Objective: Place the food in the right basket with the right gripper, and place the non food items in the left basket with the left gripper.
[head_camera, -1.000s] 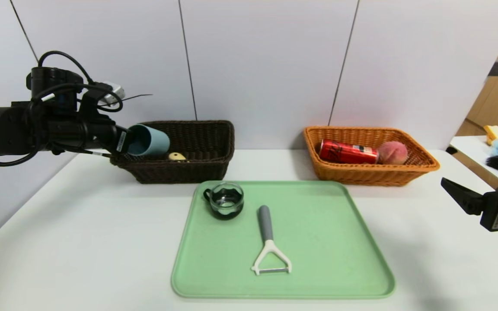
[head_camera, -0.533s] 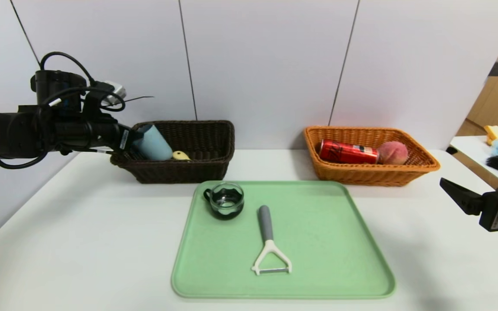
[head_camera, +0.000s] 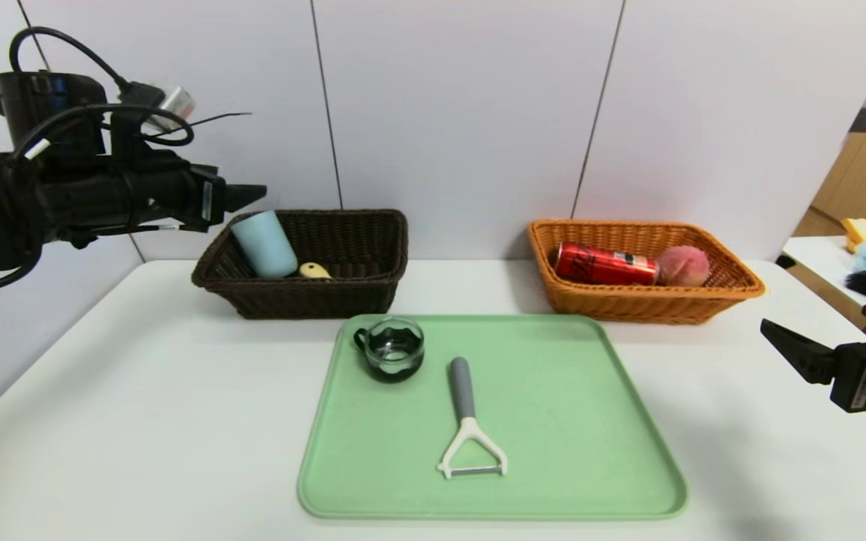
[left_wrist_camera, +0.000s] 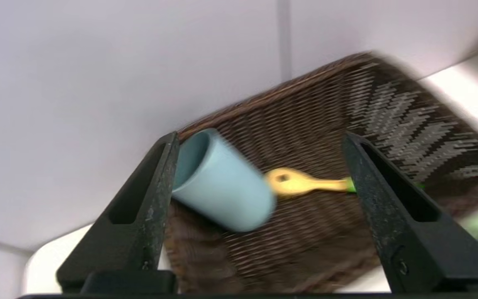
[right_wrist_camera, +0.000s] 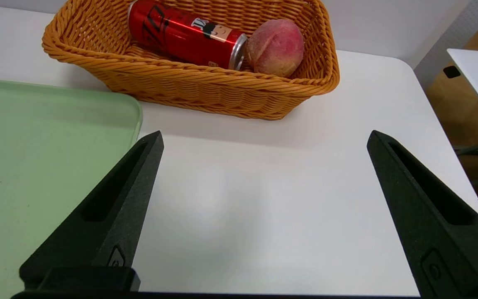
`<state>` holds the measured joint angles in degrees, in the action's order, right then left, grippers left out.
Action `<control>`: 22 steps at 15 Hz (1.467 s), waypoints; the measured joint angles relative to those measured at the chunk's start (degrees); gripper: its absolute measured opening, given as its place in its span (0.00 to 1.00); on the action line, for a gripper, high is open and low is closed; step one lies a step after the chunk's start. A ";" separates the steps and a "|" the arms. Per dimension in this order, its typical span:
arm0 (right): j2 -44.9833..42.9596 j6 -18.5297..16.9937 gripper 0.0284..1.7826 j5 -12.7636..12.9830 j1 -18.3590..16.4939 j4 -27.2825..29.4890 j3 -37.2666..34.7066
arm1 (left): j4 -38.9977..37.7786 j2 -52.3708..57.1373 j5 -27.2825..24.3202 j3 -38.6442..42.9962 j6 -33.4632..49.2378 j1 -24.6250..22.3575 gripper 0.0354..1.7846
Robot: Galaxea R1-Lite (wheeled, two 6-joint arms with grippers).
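Hovering spread and empty above the brown basket's [head_camera: 373, 225] left end, where the blue cup [head_camera: 264, 244] leans, the left gripper [head_camera: 241, 197] should descend squarely on the tray's [head_camera: 591, 451] glass cup [head_camera: 393, 349] or peeler [head_camera: 467, 421]; right gripper [head_camera: 794, 349] spread, idle at the table's right edge.

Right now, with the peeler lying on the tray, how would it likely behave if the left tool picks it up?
The peeler looks like rigid plastic, so probably stiff and light. It lies flat on the green tray, so the low handle may be awkward to pinch. Its wide white head probably prevents rolling, though it may pivot if grasped off-centre.
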<state>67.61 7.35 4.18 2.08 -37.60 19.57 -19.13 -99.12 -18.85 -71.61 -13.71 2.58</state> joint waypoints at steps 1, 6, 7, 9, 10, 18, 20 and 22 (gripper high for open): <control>0.11 0.04 0.95 -0.07 0.00 -0.09 0.00 | -1.87 2.21 -1.62 3.00 0.52 1.62 0.80; 0.46 -0.02 0.95 0.00 0.02 -0.02 -0.52 | -20.20 11.20 -3.64 24.94 5.23 11.76 0.87; 0.50 -0.07 0.95 0.02 0.00 -0.05 -0.63 | -25.00 12.19 -3.67 29.49 7.24 13.48 0.88; 0.55 -0.02 0.95 0.02 0.00 0.02 -0.74 | -33.90 13.42 -3.61 37.92 10.61 16.09 0.90; 0.57 -0.02 0.95 0.02 0.04 0.04 -0.74 | -38.18 13.48 -3.50 41.87 11.74 17.03 0.91; 0.72 0.06 0.95 -0.46 0.02 0.04 -1.00 | -56.03 3.01 -0.41 54.31 14.15 19.08 0.94; 0.77 0.04 0.95 -0.41 0.00 0.11 -1.10 | -58.49 -0.38 0.30 54.60 14.12 20.65 0.94; 0.88 0.04 0.95 -0.41 0.00 0.13 -1.07 | -61.00 -3.90 1.43 54.66 14.02 22.93 0.94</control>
<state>68.49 7.39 3.77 2.08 -37.46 18.49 -80.13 -103.02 -17.42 -16.94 0.30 25.51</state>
